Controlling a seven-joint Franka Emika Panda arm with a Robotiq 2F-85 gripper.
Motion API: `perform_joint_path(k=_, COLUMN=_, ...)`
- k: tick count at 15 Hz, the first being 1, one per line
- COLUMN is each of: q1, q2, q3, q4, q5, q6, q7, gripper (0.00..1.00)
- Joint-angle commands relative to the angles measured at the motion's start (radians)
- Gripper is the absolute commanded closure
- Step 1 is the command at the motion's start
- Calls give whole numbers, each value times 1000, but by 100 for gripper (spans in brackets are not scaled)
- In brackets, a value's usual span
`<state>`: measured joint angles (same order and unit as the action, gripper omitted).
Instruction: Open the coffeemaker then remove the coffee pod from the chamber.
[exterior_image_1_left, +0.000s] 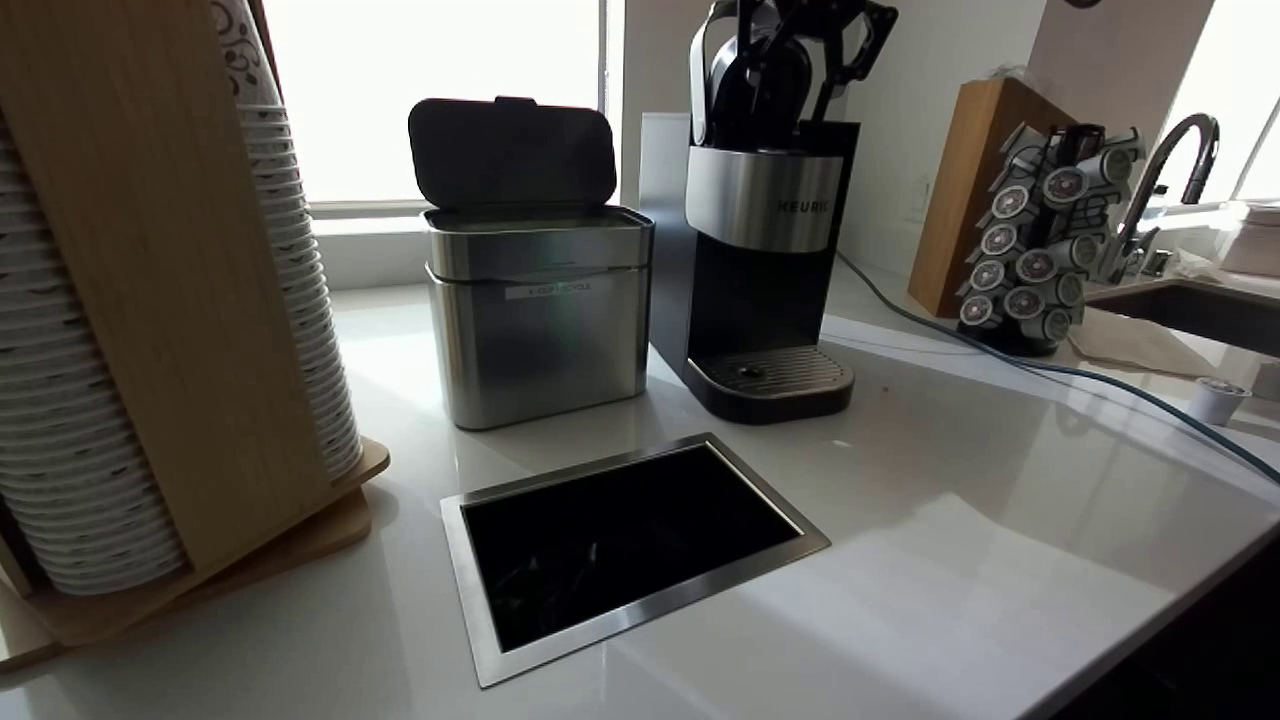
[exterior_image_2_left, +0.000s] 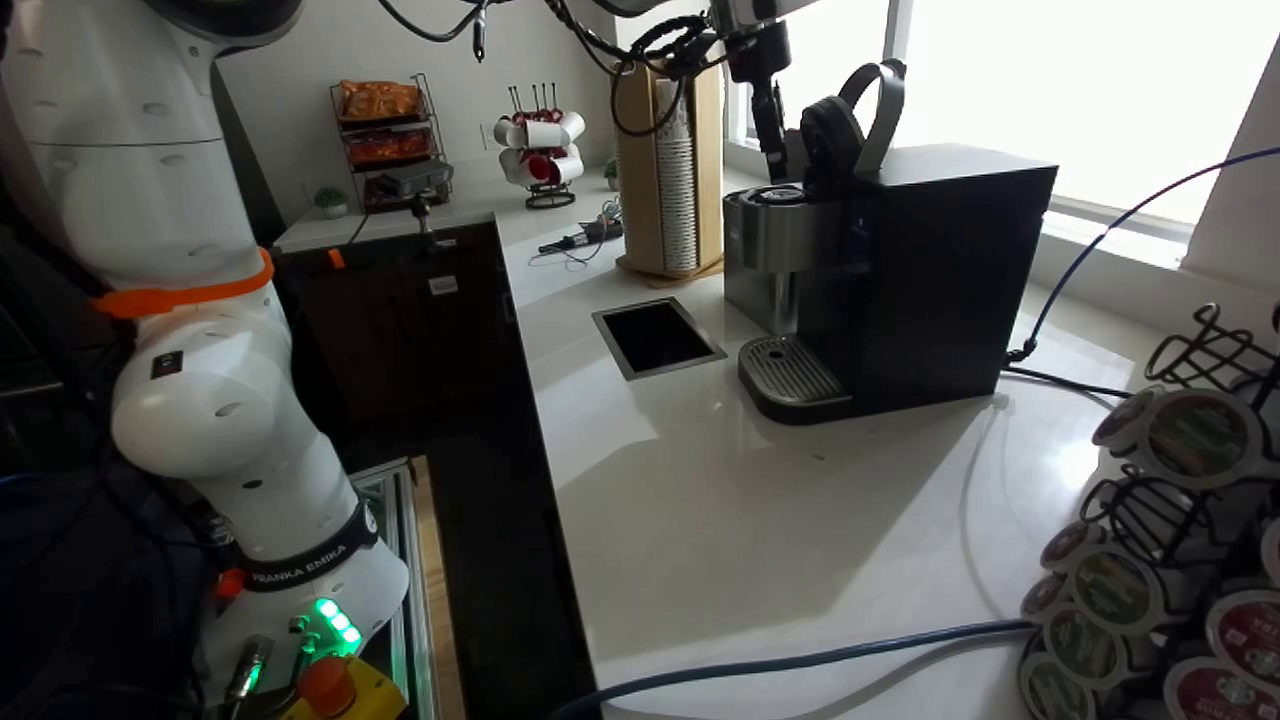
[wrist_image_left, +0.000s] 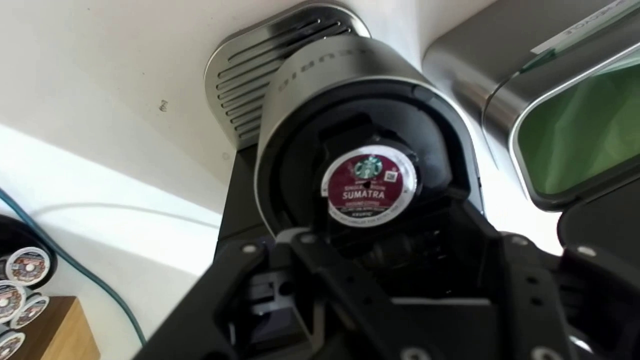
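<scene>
Just above a Keurig coffeemaker (exterior_image_1_left: 765, 205), my hand (wrist_image_left: 390, 212) stands with its two black fingers (wrist_image_left: 472, 225) spread apart. Right by their tips in the wrist view is the coffee pod (wrist_image_left: 369, 186), seated in the chamber (wrist_image_left: 430, 135), its maroon face turned up and reading "SUMATRA," with a small dark spot near the middle; whether a fingertip touches its rim, I cannot tell. The coffeemaker's lid (exterior_image_2_left: 832, 138) stands raised behind the chamber in both exterior views, a gray handle (exterior_image_2_left: 888, 115) arching up beside it. Lower down, the ribbed drip tray (exterior_image_1_left: 800, 372) juts out over the white surface (exterior_image_2_left: 700, 480).

Just beside the coffeemaker is a metal bin (exterior_image_1_left: 560, 340), its black cover (exterior_image_1_left: 515, 155) tipped up and a label across the front; seen from my wrist, the inside shows green. Near both, a metal-framed opening (exterior_image_1_left: 655, 604) is set into the surface. Past the bin, white cups (exterior_image_1_left: 70, 480) rise in tall stacks inside a wooden holder (exterior_image_1_left: 160, 300).

Toward the coffeemaker's opposite side, a blue cable (exterior_image_2_left: 820, 659) trails across the surface by a pod rack (exterior_image_1_left: 1035, 265), which stands beside an upright wooden panel (exterior_image_1_left: 955, 200). One loose pod (exterior_image_1_left: 1218, 400) rests near the rack. Beyond, a curved faucet (exterior_image_1_left: 1195, 165) rises over a dark sink (exterior_image_1_left: 1180, 315). Farther off in an exterior view, past the wooden holder, a mug tree (exterior_image_2_left: 545, 150) carries white mugs, and a wire rack (exterior_image_2_left: 385, 140) holds orange and red packages.
</scene>
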<state>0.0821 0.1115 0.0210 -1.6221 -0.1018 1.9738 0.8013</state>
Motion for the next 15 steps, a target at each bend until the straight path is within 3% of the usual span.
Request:
perform_joint_path(k=1, q1=-12, q2=-27, q3=5, q4=-18, q5=72, q6=-15, q7=-98, gripper=28)
perform_joint_path(k=2, q1=-13, q2=-38, q3=5, q4=-28, q5=78, q6=-8, q7=-126, gripper=10)
perform_joint_path(k=3, q1=-14, q2=-52, q3=5, q4=-40, q5=88, q6=10, q7=-157, gripper=3)
perform_joint_path(k=5, q1=-12, q2=-67, q3=8, q4=-50, q5=92, q6=30, q7=-214, gripper=0)
perform_joint_path(k=6, q1=-6, q2=-26, q3=4, q4=-1, q5=56, q6=-1, q7=-153, gripper=6)
perform_joint_path(k=7, q1=-7, q2=-33, q3=5, q4=-3, q5=59, q6=-1, q7=-171, gripper=0)
perform_joint_path(k=15, q1=-7, q2=-42, q3=7, q4=-10, q5=61, q6=0, q7=-193, gripper=0)
